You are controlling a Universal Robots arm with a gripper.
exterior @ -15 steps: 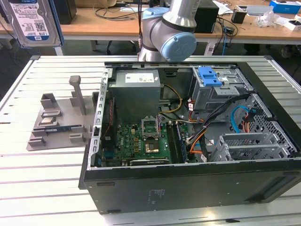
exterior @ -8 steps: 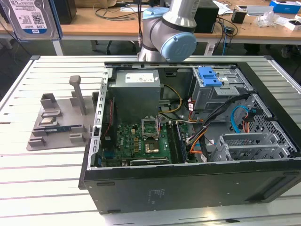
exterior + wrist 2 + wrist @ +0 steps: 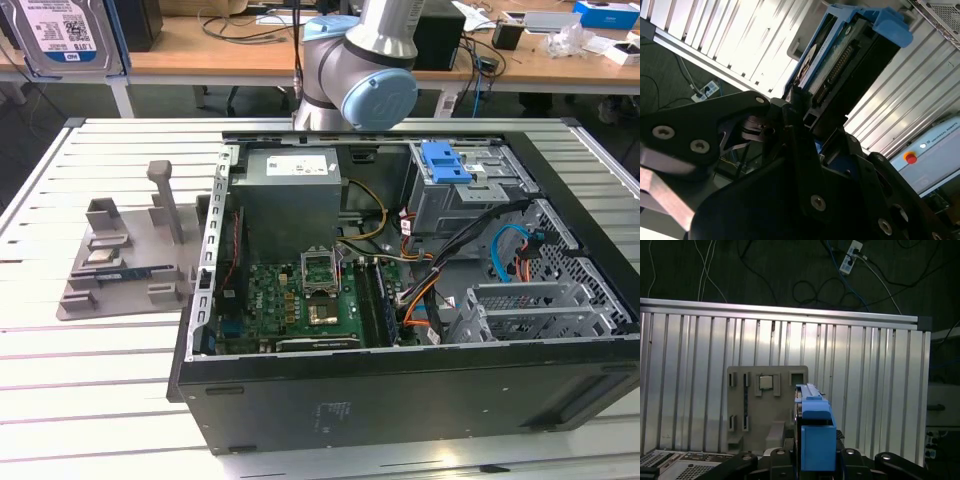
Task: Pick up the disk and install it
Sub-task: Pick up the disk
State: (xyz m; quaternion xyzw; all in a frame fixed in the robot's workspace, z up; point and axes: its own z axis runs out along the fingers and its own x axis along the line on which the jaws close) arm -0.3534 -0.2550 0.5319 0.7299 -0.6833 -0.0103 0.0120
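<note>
An open computer case (image 3: 400,400) lies on its side on a ribbed metal desk (image 3: 90,370), baring a grey power supply (image 3: 290,195), a green circuit board (image 3: 300,300) and a blue bracket (image 3: 445,162) atop a drive cage (image 3: 470,200). Just beside it, on the exterior view's left, sits a grey parts holder (image 3: 125,265). A power strip (image 3: 849,255) lies on the floor (image 3: 765,270) beyond the desk.

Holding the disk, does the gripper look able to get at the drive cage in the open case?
Probably yes. The gripper is shut on the disk, the case has its side off, and the drive cage lies uncovered; cables run close beside it.
</note>
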